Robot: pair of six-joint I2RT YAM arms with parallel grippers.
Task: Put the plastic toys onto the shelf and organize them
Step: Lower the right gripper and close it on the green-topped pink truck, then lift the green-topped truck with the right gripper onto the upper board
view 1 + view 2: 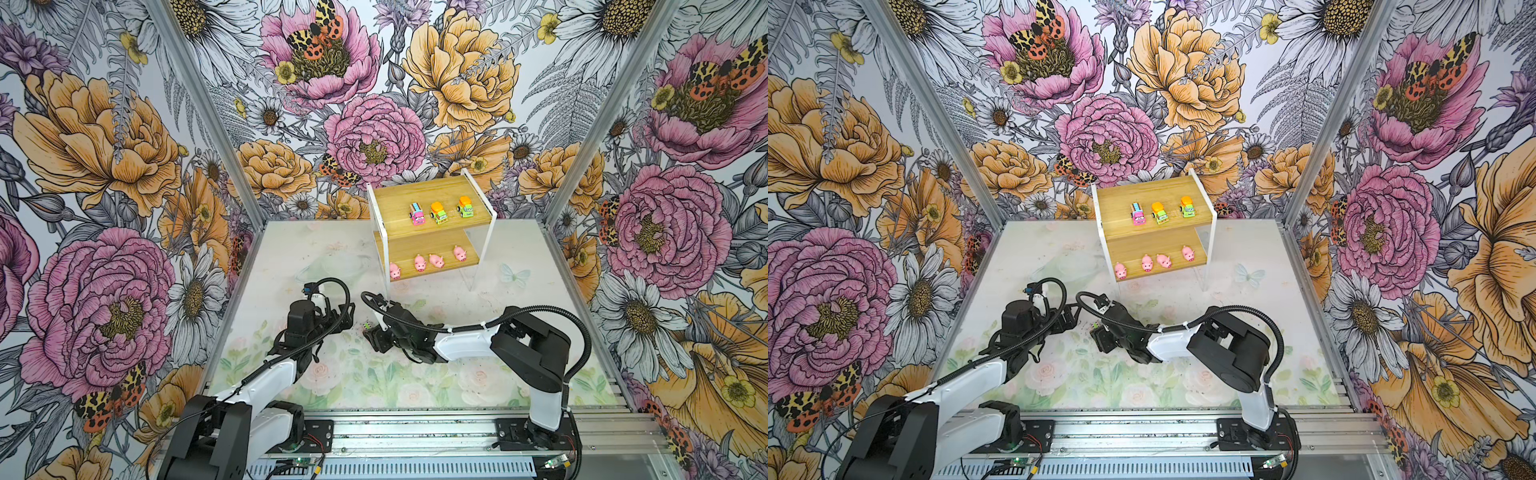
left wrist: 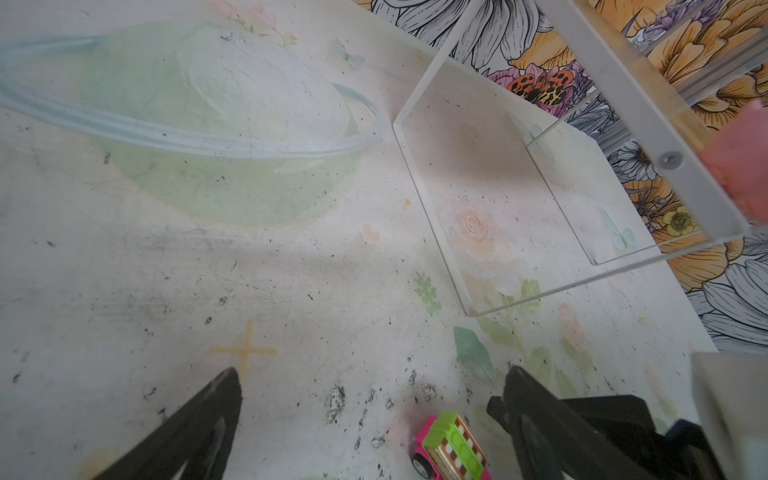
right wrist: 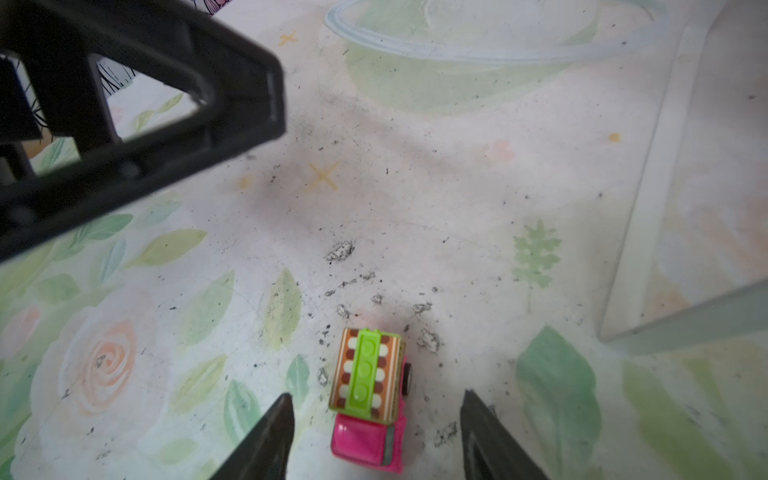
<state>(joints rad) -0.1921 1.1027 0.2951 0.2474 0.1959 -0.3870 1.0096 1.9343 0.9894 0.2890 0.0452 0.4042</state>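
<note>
Tabletop scuffed, floral, flowered walls around; left hand and right hand apart, seemingly empty.

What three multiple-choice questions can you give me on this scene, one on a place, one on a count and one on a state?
1. How many pigs stand on the lower board of the shelf?
A two
B three
C four

2. Where is the pink car with the green roof strip?
A on the shelf's upper board
B on the table mat, between the fingers of the right end effector
C under the shelf

3. What state is the right end effector in?
A open
B shut on the pink car
C shut on a pig

Answers:
1 C: both top views show four pink pigs along the lower board.
2 B: the right wrist view shows it on the table mat between the fingertips.
3 A: there is a gap on each side of the car.
</note>
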